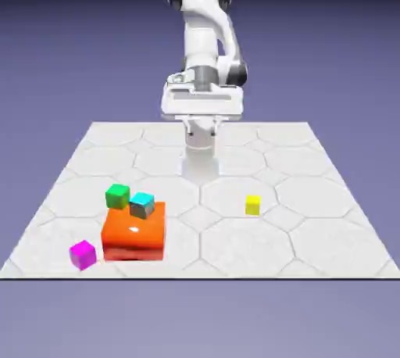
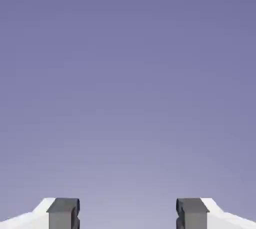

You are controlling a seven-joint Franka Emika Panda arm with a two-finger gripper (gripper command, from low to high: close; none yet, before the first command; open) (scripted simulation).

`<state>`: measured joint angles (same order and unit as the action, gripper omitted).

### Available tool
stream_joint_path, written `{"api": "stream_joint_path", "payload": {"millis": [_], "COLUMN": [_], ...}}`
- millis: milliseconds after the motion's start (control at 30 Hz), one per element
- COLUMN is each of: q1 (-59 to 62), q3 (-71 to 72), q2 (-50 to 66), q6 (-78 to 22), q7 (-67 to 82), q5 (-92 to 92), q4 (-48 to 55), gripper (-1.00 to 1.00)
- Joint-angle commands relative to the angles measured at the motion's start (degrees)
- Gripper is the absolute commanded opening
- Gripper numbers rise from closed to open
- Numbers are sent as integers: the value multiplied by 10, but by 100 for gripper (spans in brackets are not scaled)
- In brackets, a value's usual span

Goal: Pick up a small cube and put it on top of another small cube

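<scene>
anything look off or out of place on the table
Mostly tidy. One oddity: the cyan cube perches askew on the big orange block's back edge, beside the green cube. The yellow cube and magenta cube sit flat, apart.

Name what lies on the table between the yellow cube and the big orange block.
Nothing: in the exterior view, only bare table separates the yellow cube from the orange block. The hand view shows neither.

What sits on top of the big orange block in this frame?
A small cyan cube rests on the orange block at its back edge. The green cube overlaps the block's back edge, so whether it stands on or behind it cannot be told. The rest of the top is bare.
</scene>
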<state>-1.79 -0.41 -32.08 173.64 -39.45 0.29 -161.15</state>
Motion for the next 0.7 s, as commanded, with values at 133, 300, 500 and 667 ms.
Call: {"api": "stream_joint_path", "payload": {"millis": [133,300,500,667], "q1": [-46,-91,-146,-191], "q3": [-17,-34,-54,-71], "q2": [24,48,77,101], "q6": [-15,-31,-49,-65], "q7": [125,249,399,523], "q5": [12,24,38,50], "q4": [-6,-13,-20,-27], "gripper": [0,0,0,0]}}
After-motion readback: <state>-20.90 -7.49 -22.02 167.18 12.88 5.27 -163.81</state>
